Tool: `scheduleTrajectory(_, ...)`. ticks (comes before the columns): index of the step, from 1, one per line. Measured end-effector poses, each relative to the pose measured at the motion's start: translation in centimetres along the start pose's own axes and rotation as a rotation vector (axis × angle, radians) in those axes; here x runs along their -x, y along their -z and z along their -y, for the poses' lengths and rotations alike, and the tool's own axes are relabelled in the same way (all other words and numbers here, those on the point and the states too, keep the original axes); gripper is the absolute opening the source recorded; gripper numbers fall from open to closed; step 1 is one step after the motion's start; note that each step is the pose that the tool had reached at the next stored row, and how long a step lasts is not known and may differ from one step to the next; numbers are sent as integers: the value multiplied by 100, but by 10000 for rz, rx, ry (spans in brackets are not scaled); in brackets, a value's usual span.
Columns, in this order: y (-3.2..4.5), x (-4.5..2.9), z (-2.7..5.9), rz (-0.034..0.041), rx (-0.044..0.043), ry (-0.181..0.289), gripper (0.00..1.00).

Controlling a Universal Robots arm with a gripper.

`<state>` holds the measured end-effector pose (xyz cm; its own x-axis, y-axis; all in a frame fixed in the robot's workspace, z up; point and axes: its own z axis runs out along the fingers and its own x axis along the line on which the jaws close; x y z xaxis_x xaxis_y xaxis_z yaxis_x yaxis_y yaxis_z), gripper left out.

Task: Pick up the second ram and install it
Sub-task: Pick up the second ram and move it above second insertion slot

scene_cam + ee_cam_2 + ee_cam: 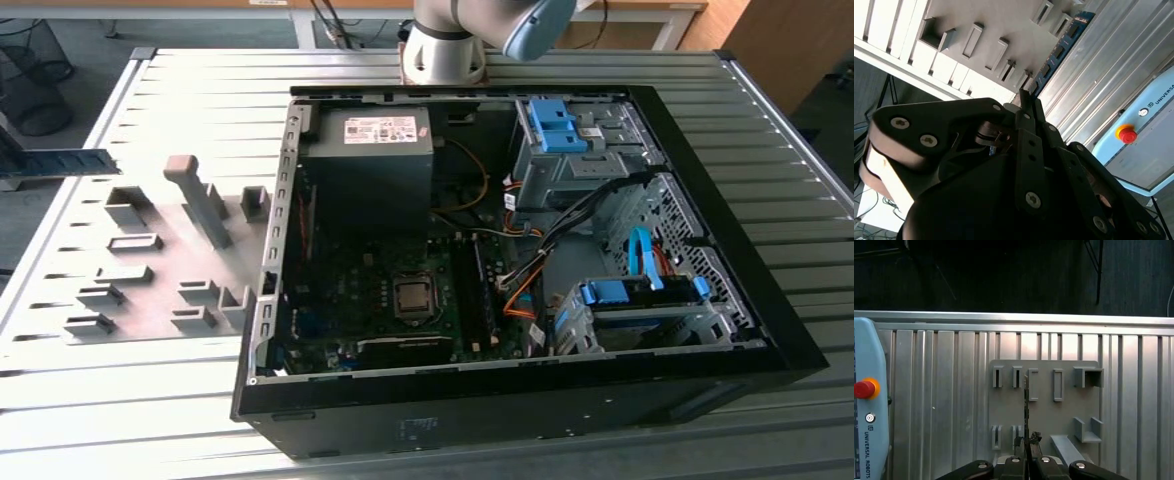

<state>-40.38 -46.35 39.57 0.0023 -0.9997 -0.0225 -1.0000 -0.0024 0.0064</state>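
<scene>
Now the gripper (1026, 441) pinches the second ram (1060, 49) by its end, so it clears the holder plate (1046, 412) near the table's (954, 390) edge.

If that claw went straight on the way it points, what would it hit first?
Most likely the grey holder plate. The gripper, shut on the second ram, points toward it in the first wrist view, so the ram's far end would touch first; the gap is unclear.

The exterior view looks steeply down from high up on the open computer case (747, 330) and ribbed tabletop (160, 400). The first wrist view faces straight down past the claw (1026, 440); the second wrist view peers obliquely, close behind it. All share the grey holder plate (147, 270) (1044, 410) (984, 20).
</scene>
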Motion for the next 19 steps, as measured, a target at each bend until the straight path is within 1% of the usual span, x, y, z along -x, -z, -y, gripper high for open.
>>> scheduleTrajectory(5,133,3,-1,0,0,0,14)
scheduleTrajectory(6,149,3,-1,0,0,0,14)
scheduleTrajectory(13,160,4,3,-1,2,0,14)
scheduleTrajectory(19,160,4,41,0,1,0,14)
